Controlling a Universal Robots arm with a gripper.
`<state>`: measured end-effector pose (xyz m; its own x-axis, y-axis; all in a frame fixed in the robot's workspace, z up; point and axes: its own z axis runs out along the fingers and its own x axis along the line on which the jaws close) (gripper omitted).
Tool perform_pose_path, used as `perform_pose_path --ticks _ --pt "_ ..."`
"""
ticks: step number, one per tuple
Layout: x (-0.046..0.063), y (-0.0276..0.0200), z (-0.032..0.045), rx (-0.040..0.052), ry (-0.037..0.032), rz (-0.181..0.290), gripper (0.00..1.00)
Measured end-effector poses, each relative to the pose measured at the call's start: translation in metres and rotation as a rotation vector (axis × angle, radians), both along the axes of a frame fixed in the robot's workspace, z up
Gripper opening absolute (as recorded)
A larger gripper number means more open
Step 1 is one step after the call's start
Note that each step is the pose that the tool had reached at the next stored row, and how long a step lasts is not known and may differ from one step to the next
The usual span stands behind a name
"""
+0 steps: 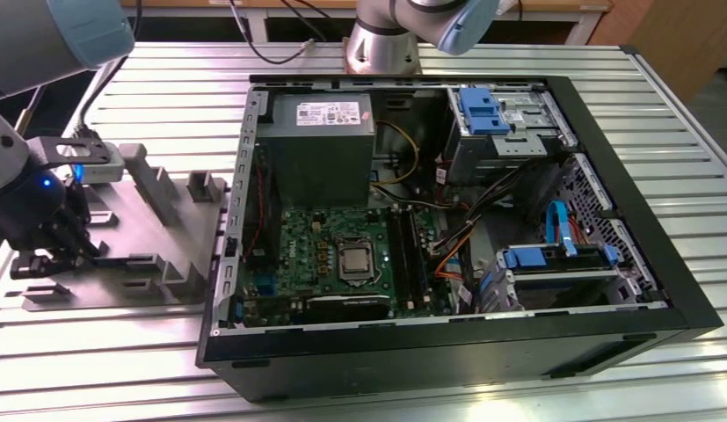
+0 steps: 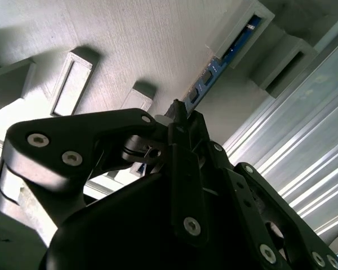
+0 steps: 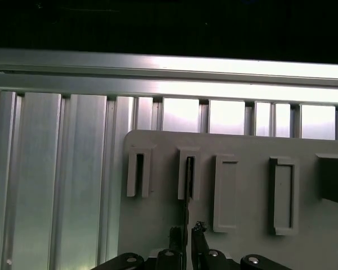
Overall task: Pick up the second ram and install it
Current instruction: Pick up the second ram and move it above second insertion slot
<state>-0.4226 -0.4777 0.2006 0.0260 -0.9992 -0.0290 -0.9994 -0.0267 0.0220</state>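
The second ram (image 2: 213, 73) stands on edge in a slot of the grey holder (image 2: 129, 34), its free end pinched by the clenched gripper (image 2: 179, 112). The holder lies to the exterior view's left of the open computer case (image 1: 457, 356), whose power supply label (image 1: 322, 112) is too small to read.

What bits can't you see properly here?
- The second ram: second wrist view, its near end hides behind the gripper, its far end inside the grey holder.
- The grey holder: first wrist view, cut off by the picture's edges.
- Memory slots in the computer case: exterior view, too small to tell what is fitted.
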Motion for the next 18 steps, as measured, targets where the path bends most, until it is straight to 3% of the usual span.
perform_pose_path --ticks 12,14,15,18 --pt "-0.0004 0.0000 0.0000 0.0001 -0.0001 0.000 0.21" --pt "-0.0004 0.0000 0.0000 0.0000 -0.0001 0.000 0.20" --pt "-0.0004 0.0000 -0.0001 0.0001 -0.0001 0.000 0.13" --pt "-0.0005 0.0000 -0.0001 0.0001 -0.0001 0.000 0.13"
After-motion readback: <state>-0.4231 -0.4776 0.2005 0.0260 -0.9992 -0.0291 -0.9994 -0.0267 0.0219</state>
